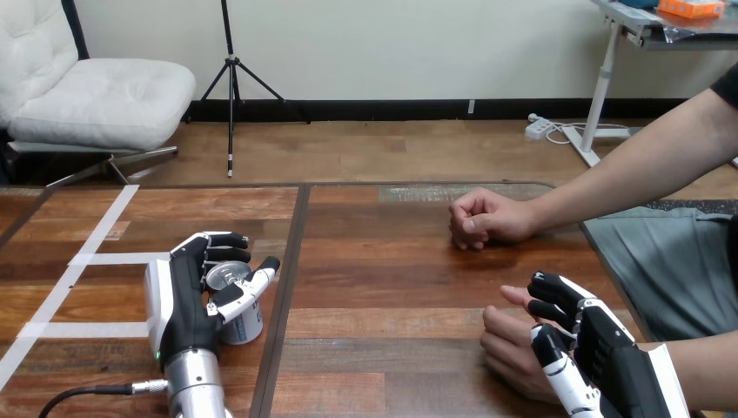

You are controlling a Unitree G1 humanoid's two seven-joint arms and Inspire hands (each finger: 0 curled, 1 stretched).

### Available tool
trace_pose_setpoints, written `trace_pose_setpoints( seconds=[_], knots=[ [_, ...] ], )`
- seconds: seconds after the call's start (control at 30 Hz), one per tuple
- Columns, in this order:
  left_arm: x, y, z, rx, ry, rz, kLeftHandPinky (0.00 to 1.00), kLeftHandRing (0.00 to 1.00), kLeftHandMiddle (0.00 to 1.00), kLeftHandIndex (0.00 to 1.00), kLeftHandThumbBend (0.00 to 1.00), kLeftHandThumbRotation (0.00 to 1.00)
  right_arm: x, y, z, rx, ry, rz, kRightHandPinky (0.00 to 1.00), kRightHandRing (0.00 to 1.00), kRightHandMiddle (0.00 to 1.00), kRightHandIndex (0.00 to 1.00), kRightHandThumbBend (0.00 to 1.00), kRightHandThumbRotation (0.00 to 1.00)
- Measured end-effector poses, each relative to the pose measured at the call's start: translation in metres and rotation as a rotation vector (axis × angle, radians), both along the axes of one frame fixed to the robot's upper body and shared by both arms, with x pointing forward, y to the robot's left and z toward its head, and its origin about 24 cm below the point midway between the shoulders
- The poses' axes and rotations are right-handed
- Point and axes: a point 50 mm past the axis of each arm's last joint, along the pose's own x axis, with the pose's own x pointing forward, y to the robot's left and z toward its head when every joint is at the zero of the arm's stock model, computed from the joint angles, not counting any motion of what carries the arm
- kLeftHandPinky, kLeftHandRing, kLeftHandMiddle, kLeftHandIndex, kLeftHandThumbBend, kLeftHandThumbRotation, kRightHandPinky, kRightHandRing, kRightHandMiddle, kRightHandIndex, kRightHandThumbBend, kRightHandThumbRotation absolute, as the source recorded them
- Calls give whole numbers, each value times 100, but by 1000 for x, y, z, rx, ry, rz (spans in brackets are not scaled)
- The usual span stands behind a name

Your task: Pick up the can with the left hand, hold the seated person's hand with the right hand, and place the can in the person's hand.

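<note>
Now the left hand (184, 305) has its fingers wrapped round the silver can (243, 328) standing on the wooden table (392, 279) at the left, while the right hand (609, 357) hovers above the person's nearer hand (509, 348).

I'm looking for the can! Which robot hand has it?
The left hand, its fingers curled round the can; the right hand hovers above the person's nearer hand instead.

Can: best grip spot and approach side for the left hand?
Its round side wall, from the view's left. The can stands upright, lid up, so fingers and thumb can oppose across the wall. The left hand is curled round it that way.
</note>
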Motion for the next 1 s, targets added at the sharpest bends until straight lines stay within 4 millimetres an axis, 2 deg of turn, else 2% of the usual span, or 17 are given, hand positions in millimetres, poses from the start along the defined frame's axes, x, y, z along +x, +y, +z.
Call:
trace_pose_setpoints(
  seconds=[1.0],
  knots=[
    [8,-14,12,-44,-70,-47,41,49,52,51,62,0,4,5,1,10,-14,20,76,83,84,81,57,66]
  ],
)
